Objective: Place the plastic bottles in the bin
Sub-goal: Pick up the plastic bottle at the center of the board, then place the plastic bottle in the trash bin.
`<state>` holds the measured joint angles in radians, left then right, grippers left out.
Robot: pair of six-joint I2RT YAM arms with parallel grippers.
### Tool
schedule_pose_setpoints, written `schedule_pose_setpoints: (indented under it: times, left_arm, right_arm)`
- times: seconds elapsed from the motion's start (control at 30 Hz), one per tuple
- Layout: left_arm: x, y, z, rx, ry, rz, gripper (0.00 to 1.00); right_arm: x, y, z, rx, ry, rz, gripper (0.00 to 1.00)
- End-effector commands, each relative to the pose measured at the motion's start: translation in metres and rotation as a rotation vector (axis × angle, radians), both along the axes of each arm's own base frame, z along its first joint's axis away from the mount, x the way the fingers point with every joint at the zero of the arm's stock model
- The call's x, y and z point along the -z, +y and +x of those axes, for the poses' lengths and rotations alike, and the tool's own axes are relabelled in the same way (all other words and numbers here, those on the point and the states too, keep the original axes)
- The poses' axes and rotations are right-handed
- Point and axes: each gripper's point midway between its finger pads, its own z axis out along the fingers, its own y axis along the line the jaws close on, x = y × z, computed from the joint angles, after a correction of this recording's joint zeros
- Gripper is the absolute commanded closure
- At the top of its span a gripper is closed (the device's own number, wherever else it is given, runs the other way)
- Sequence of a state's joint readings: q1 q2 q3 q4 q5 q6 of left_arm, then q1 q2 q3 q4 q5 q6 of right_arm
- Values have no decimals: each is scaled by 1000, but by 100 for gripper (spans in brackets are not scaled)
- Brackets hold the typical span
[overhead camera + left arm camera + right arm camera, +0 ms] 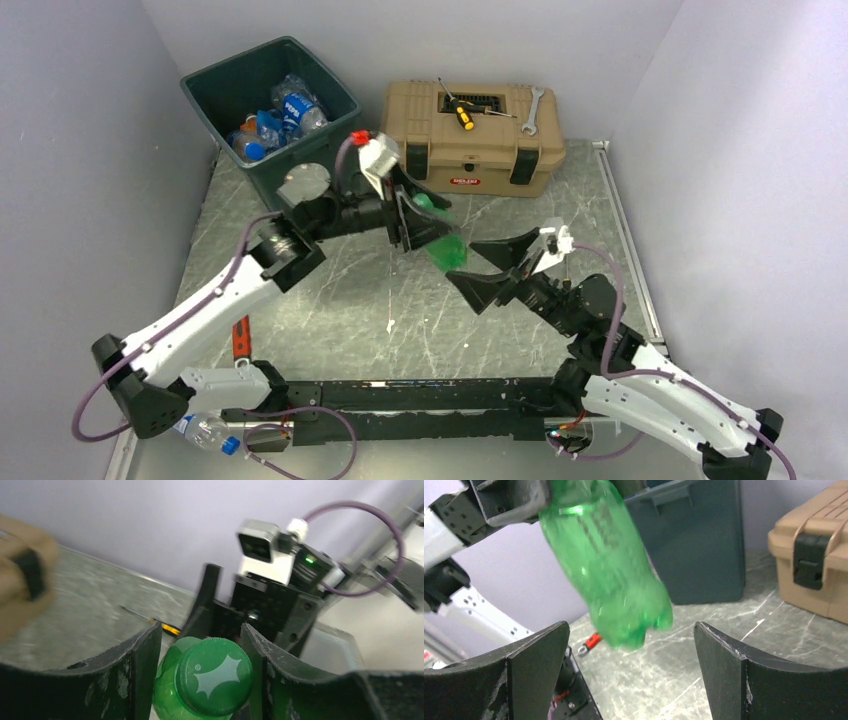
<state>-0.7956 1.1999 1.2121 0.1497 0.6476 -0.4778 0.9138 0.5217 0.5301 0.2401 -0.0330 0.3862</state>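
A green plastic bottle hangs in mid-air over the table's middle, and my left gripper is shut on its neck end. In the left wrist view its green cap sits between the two fingers. My right gripper stands wide open just right of the bottle, its jaws on either side of the bottle's base without touching it. The dark green bin at the back left holds several bottles. A clear bottle with a blue cap lies by the left arm's base.
A tan toolbox stands right of the bin, with a yellow-handled screwdriver and a wrench on its lid. An orange-handled tool lies beside the left arm. Walls close in on both sides.
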Motion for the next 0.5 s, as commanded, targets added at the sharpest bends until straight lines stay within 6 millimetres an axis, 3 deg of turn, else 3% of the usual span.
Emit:
schedule_pose_setpoints:
  times: [0.0,0.13,0.27,0.37,0.43,0.47]
  left_arm:
    - [-84,62,33,-418,-293,-4,100]
    - [-149,136,77,-881,-514,52,100]
    - [-203,195,108,-1251,-655,87,100]
    - [-210,215,146,-1339,-638,127,100]
    - [-196,226,191,-1347,-562,159,100]
    - [-189,245,214,-1392,-524,177,100]
  right_arm:
    - [-44,-28,2,104,-7,29,0]
    - [-53,-41,-3,126,-20,33,0]
    - [-40,-45,0,153,15,16,0]
    - [-31,-44,0,151,39,2,0]
    - [-27,-44,-1,143,50,0,0]
    - [-26,-44,-2,139,53,-1,0]
